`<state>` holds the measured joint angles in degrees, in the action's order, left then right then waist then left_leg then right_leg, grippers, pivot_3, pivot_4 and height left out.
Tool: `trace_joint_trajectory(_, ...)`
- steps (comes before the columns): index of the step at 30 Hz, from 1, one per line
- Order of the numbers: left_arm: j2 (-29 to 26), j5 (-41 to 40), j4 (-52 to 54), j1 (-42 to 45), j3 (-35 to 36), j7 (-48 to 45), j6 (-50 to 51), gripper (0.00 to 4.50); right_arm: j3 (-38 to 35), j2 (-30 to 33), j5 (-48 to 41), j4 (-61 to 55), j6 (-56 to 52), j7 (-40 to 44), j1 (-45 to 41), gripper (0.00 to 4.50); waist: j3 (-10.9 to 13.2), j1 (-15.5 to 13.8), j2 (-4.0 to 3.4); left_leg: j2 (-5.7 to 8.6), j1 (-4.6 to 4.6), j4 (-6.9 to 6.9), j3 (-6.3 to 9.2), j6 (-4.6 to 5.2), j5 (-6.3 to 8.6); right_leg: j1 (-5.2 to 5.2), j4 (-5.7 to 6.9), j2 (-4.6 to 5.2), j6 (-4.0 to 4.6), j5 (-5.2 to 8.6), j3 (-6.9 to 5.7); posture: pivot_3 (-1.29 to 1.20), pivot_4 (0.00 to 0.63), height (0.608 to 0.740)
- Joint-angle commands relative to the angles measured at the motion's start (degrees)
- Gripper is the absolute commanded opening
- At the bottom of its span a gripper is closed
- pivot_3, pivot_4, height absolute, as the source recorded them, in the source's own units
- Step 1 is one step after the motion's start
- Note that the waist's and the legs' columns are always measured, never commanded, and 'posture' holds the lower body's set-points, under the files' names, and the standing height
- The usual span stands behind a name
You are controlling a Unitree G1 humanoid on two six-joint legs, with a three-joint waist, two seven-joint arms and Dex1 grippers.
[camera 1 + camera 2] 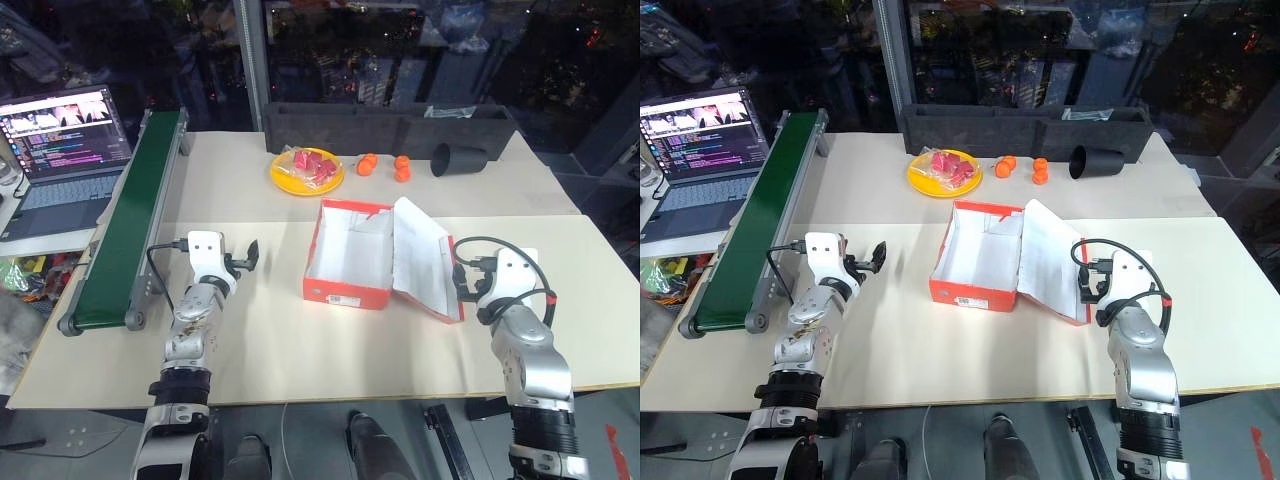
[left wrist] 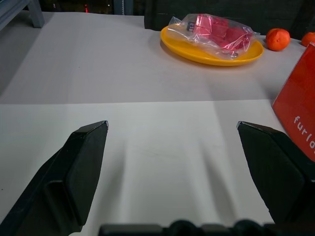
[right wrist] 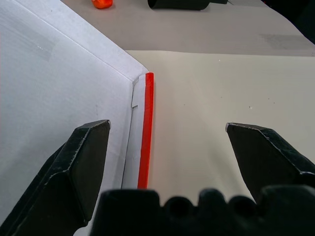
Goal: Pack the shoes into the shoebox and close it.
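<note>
Fingers [image 2: 78, 167] of both grippers spread wide; shoebox [image 1: 345, 262] open, empty.

Matt cardboard shoebox [image 1: 345, 290], glossy plastic plate [image 1: 306, 180], matt black fingers [image 2: 78, 172].

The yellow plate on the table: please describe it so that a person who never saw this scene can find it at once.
Start at the long black tray along the table's far edge. Just in front of its left end, beyond the open red-orange shoebox, lies the yellow plate. It alone is round, flat and yellow, holding a clear bag of red pieces; the small orange fruits beside it lie bare on the table.
</note>
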<state>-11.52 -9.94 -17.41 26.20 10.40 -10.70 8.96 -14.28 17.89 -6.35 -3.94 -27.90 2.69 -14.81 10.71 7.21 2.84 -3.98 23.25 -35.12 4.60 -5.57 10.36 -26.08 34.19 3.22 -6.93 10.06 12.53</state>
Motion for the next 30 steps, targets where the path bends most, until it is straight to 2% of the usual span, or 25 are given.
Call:
trace_joint_trajectory(1,-0.81,1.27,2.80,-0.38,-1.46,-0.62,-1.17,4.50,-0.80,0.77,-0.43,-2.59,1.59,0.75,-0.66,4.44,0.00,0.00,0.00,0.00,0.00,0.00,0.00,0.00,0.00,0.00,0.00,0.00,0.00,0.00,0.00,0.00,0.150,0.710)
trace_joint_trajectory(6,-1.49,0.69,3.80,-1.14,0.03,-0.09,-2.08,4.50,4.00,0.80,-10.19,-13.99,-3.58,11.53,-7.00,4.44,0.00,1.02,-0.01,0.00,-0.02,0.00,0.00,0.00,0.00,-0.01,0.04,0.00,-0.01,-0.01,0.01,0.00,0.150,0.710)
trace_joint_trajectory(10,-3.17,-0.67,4.17,0.80,1.68,-0.93,-2.52,4.50,7.73,0.53,-22.03,-22.12,-14.36,17.88,-14.14,4.44,0.00,1.36,-0.01,0.00,-0.03,-0.07,0.10,0.00,-0.01,0.01,0.21,-0.01,0.02,0.01,-0.09,0.00,0.150,0.710)
trace_joint_trajectory(12,-3.79,-1.33,4.42,1.70,2.51,-1.07,-2.41,4.50,10.98,1.09,-24.69,-24.37,-17.66,20.49,-15.84,4.44,0.00,1.32,0.00,-0.01,0.01,-0.07,0.15,0.00,-0.01,0.00,0.22,-0.01,0.05,0.05,-0.14,0.00,0.150,0.710)
trace_joint_trajectory(16,-5.47,-2.58,5.17,4.46,4.45,-0.44,0.07,4.50,20.19,4.38,-23.96,-24.94,-19.76,26.17,-15.89,4.44,-0.01,0.62,0.02,0.00,0.15,-0.09,0.31,0.00,-0.01,0.01,0.22,0.01,0.05,0.10,-0.29,0.00,0.150,0.710)
trace_joint_trajectory(19,-9.85,-5.13,3.97,7.88,8.45,-0.51,4.57,4.50,26.20,7.62,-20.51,-23.96,-17.98,28.96,-14.43,4.44,-0.01,0.14,0.02,0.00,0.17,-0.15,0.32,-0.01,-0.02,0.00,0.23,0.02,0.05,0.09,-0.34,0.00,0.150,0.710)
trace_joint_trajectory(22,-14.87,-6.31,1.83,9.79,10.80,-0.46,10.57,4.50,26.64,7.11,-19.47,-22.36,-16.38,28.85,-13.80,4.44,-0.02,0.35,0.04,-0.01,0.10,-0.15,0.34,-0.01,-0.02,-0.03,0.30,0.02,0.06,0.10,-0.38,0.00,0.150,0.710)
trace_joint_trajectory(27,-22.56,-2.45,-9.96,9.71,11.21,1.84,15.57,4.50,27.59,6.29,-16.92,-20.48,-14.55,28.52,-12.67,4.44,-0.03,0.39,0.04,-0.01,0.00,-0.14,0.34,-0.01,-0.02,-0.01,0.41,0.02,0.10,0.15,-0.40,0.00,0.150,0.710)
trace_joint_trajectory(30,-24.56,-2.30,-11.94,9.81,10.77,0.35,16.13,4.50,26.77,5.22,-15.73,-19.57,-14.00,27.28,-11.77,4.44,-0.06,0.32,0.14,-0.01,0.06,-0.14,0.35,-0.01,-0.02,-0.04,0.44,0.02,0.11,0.15,-0.43,0.00,0.150,0.710)
